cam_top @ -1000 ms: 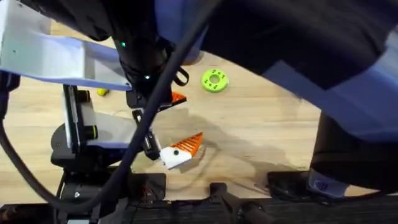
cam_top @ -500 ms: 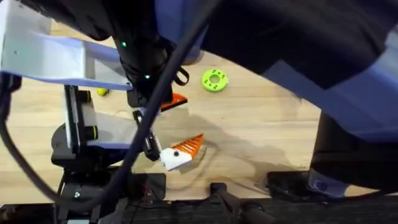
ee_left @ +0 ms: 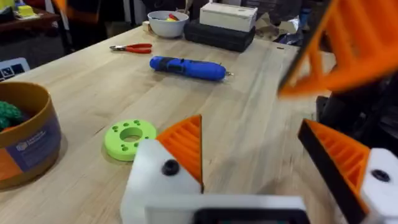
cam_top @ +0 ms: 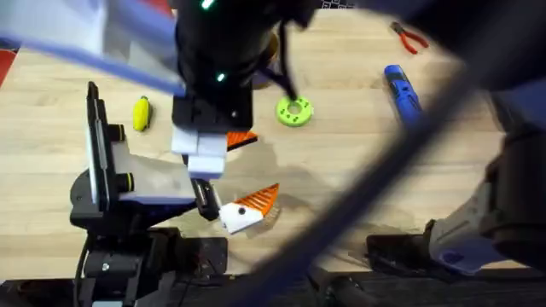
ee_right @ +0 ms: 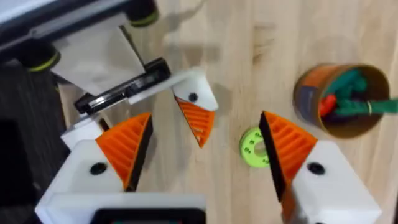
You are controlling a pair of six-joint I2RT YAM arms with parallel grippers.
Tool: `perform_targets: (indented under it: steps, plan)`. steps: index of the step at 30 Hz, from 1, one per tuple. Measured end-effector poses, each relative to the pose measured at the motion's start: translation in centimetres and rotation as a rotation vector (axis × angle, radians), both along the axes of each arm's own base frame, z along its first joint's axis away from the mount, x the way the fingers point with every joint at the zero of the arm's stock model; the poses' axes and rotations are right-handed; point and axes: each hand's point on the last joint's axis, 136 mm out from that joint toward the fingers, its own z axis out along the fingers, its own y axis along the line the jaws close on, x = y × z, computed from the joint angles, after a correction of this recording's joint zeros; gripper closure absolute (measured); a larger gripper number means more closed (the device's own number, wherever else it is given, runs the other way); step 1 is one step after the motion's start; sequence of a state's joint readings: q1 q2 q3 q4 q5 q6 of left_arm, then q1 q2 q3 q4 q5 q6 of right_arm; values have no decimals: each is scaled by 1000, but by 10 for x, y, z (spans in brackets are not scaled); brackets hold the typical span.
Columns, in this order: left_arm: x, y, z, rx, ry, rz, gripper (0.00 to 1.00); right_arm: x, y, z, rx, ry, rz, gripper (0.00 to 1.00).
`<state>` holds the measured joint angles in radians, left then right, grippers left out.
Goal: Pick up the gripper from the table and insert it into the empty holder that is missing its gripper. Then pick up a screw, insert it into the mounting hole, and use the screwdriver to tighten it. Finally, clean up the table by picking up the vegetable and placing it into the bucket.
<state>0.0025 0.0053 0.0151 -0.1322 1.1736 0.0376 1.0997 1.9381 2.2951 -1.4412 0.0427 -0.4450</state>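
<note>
At the counter's [cam_top: 358, 162] near left, a black-and-white claw [cam_top: 198, 198] on the left arm carries a white finger block with an orange wedge [cam_top: 249, 206]. It is the left gripper [ee_left: 249, 137], with its orange-padded fingers spread apart and empty, and the right gripper [ee_right: 205, 124], looking down from above, is also wide open. Farther back lie the yellow vegetable [cam_top: 141, 112] at left and a green ring [cam_top: 294, 111] mid-counter. The bucket [ee_right: 341, 102], holding toys, stands beyond the ring. The blue screwdriver [cam_top: 401, 88] lies far right, with red-handled pliers [cam_top: 409, 37] behind it.
</note>
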Motion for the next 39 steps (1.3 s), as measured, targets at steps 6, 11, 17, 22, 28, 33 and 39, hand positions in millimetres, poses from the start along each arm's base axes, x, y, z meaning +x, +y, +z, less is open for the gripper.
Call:
perform_targets:
  steps: [6,11,17,22,28,33,39]
  plan:
    - [0,0,0,0,0,0,30,15,-20,26,93,25,-188,8]
    - [0,0,0,0,0,0,29,33,-30,24,149,21,-336,8]
    - [0,0,0,0,0,0,30,43,-67,7,208,-8,-532,7]
    - [0,0,0,0,0,0,30,54,-152,1,256,-27,-858,7]
    - [0,0,0,0,0,0,31,56,-250,-11,318,-68,-1201,8]
    - [0,0,0,0,0,0,30,59,-304,-28,367,-117,-1396,8]
    - [0,0,0,0,0,0,30,55,-355,-43,355,-147,-1594,8]
